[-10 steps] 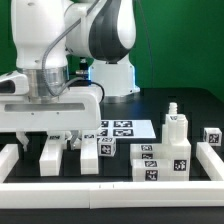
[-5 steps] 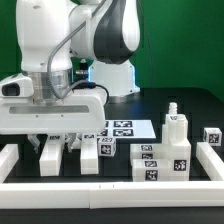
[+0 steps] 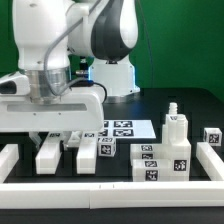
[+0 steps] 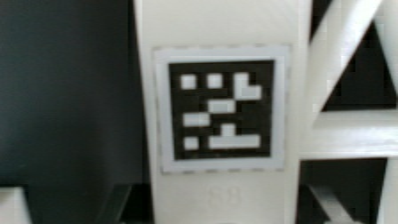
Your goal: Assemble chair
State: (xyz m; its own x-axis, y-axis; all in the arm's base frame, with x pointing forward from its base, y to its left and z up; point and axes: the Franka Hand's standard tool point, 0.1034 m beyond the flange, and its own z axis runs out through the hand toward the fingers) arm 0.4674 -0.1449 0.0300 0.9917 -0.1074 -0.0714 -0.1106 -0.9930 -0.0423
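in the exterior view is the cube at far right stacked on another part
No, the cube sits alone on the black table, apart from the stepped block.

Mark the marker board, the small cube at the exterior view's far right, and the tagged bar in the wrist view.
marker board (image 3: pixel 120 127), exterior view, middle of its top face.
small cube (image 3: pixel 212 138), exterior view, its tagged front face.
tagged bar (image 4: pixel 222 108), wrist view, centre of its tag.
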